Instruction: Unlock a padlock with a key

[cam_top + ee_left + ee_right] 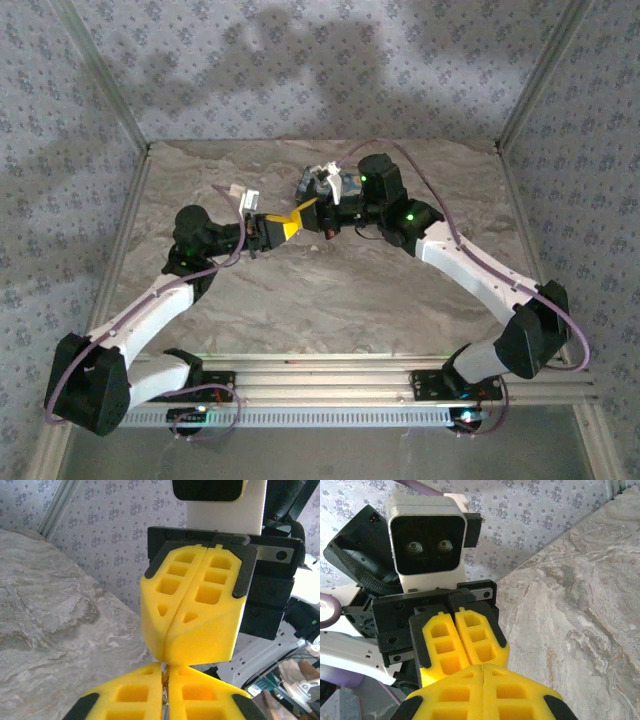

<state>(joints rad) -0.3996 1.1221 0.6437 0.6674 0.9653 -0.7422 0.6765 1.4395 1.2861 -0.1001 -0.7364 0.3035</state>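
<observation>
- Basically tip to tip: the left pincer [290, 225] and the right pincer [312, 207] meet nose-on just above the centre of the top view, over the marbled bench [330, 300].
- Both lie on one line that runs from lower left to upper right in that view and face each other along it. Neither arm is nearer, since both are at the meeting point.
- Left pincer [165, 672], bottom of its own wrist view: yellow fingers pressed together.
- A thin dark sliver [163, 682] sits in the seam between those fingers. It may be the key, but it is too small to tell.
- Right pincer [484, 669], bottom of its own wrist view: fingers pressed together, with nothing showing in the seam.
- In the left wrist view the right pincer [171, 647] comes down from the upper right, its tip right on the left tips. Touching or a hair apart, cannot tell.
- The right wrist view shows the same meeting, with the left pincer [469, 661] coming down from the upper left.
- Padlock: I cannot pick it out. A yellow body would blend with the yellow fingers, so my guess is it lies at or beside the meeting point.
- Judgement: the next move turns on lining up the two seams, which sit at an angle to each other in the left wrist view.
</observation>
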